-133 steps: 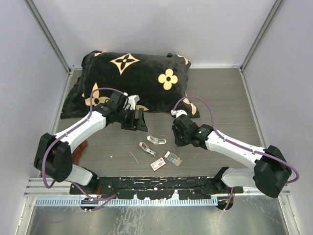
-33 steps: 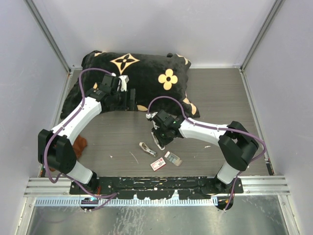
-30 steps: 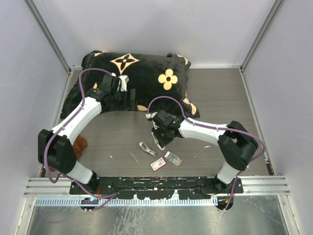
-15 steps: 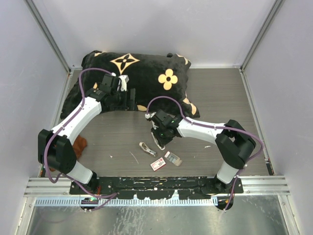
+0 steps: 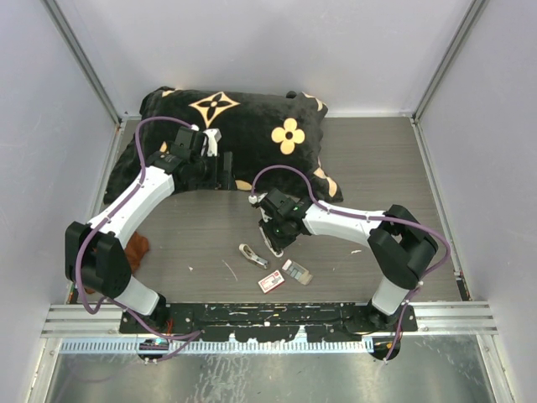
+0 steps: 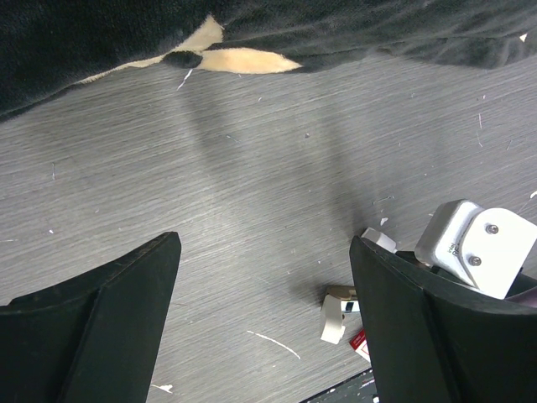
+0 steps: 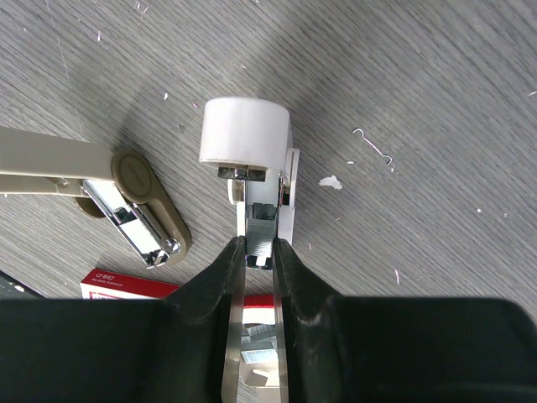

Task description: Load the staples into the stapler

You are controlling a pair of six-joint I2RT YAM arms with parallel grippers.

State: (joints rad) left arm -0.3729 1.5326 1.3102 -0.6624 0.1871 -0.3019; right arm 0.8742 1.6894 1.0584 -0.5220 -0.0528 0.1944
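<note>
Silvery staples (seemingly one strip) sit pinched in the right claw, against the white stapler; the left claw hangs spread above the counter.

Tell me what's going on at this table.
The right gripper is pinched on a strip of staples at a small white stapler lying on the table. The left gripper hangs open and empty by the edge of the pillow. More staples lie beside the red-and-white box, not yet loaded. A beige tool lies alongside.
</note>
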